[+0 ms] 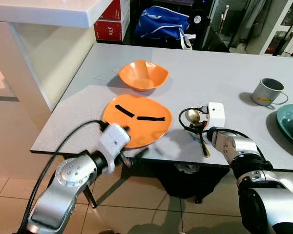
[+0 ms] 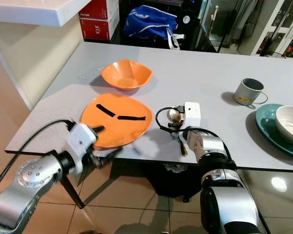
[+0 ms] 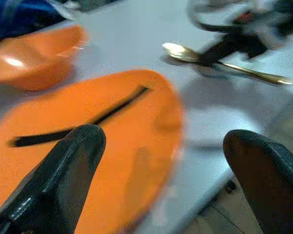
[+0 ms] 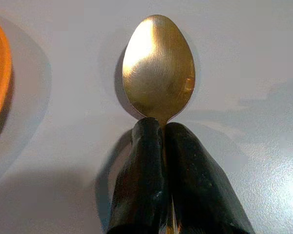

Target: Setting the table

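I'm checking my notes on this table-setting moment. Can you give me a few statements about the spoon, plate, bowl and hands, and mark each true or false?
1. The right hand is shut on the gold spoon. True.
2. The spoon lies on the orange plate. False: it is on the grey table, to the right of the plate.
3. The left hand is open at the plate's near edge. True.
4. The orange bowl sits on the plate. False: it stands on the table behind the plate.
5. A metal mug stands on the table to the right. True.
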Controlling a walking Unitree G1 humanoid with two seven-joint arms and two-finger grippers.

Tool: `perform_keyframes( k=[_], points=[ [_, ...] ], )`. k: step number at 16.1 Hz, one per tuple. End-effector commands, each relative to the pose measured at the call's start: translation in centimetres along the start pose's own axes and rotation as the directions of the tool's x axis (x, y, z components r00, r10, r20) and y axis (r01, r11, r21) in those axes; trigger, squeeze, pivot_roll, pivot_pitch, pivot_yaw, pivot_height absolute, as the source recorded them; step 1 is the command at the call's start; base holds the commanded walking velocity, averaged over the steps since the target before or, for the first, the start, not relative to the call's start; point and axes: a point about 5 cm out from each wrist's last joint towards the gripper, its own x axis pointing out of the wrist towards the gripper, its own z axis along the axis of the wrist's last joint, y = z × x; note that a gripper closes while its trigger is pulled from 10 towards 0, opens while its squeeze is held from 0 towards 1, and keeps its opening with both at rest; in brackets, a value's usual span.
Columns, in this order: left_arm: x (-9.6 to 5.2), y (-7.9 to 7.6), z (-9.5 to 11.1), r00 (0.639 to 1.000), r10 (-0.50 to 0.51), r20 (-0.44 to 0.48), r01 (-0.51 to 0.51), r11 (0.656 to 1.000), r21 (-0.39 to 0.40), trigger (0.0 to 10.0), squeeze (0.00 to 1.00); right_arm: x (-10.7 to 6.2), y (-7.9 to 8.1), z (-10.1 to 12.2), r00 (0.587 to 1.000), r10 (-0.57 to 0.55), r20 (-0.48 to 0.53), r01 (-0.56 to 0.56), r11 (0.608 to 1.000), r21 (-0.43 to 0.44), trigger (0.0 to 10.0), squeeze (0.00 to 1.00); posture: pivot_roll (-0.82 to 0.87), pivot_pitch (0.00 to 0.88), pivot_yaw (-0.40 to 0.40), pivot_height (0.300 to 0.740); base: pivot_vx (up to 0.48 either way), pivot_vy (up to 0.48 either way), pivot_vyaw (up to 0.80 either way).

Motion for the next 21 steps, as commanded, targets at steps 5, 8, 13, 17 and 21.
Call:
perform_keyframes(
  k=[5, 8, 13, 17, 21],
  points=[
    [-0.2, 2.3, 0.9, 0.981, 0.193, 0.026, -0.194, 0.98, 0.051, 10.0, 0.0, -1.1, 4.7, 4.8, 0.956, 0.251, 0.151, -0.246, 0.968, -0.055, 0.0, 0.0, 0.03, 0.0, -0.08, 0.74, 0.0, 0.0, 0.0],
    [-1.3, 3.0, 0.4, 0.972, 0.234, 0.002, -0.233, 0.97, 0.072, 10.0, 0.0, -1.1, 7.6, 5.3, 0.934, 0.332, 0.132, -0.328, 0.943, -0.048, 0.0, 0.0, 0.04, 0.0, -0.098, 0.74, 0.0, 0.0, 0.0],
    [-1.0, 3.8, 0.5, 0.956, 0.294, -0.001, -0.293, 0.952, 0.092, 10.0, 0.0, -0.8, 9.2, 4.0, 0.936, 0.334, 0.112, -0.325, 0.941, -0.096, 10.0, 0.0, 0.05, 0.0, -0.111, 0.74, 0.0, 0.26, 0.0],
    [-0.4, 3.5, 0.7, 0.96, 0.281, 0.005, -0.281, 0.956, 0.089, 10.0, 0.0, -1.0, 8.9, 3.7, 0.94, 0.318, 0.123, -0.311, 0.948, -0.072, 10.0, 0.0, 0.04, 0.0, -0.086, 0.74, 0.0, 0.48, -0.18],
    [0.3, 3.3, 1.0, 0.963, 0.267, 0.023, -0.268, 0.96, 0.083, 10.0, 0.0, -1.0, 7.6, 3.4, 0.957, 0.257, 0.136, -0.249, 0.966, -0.069, 10.0, 0.0, 0.03, 0.0, -0.064, 0.74, 0.0, 0.36, -0.54]
  ],
)
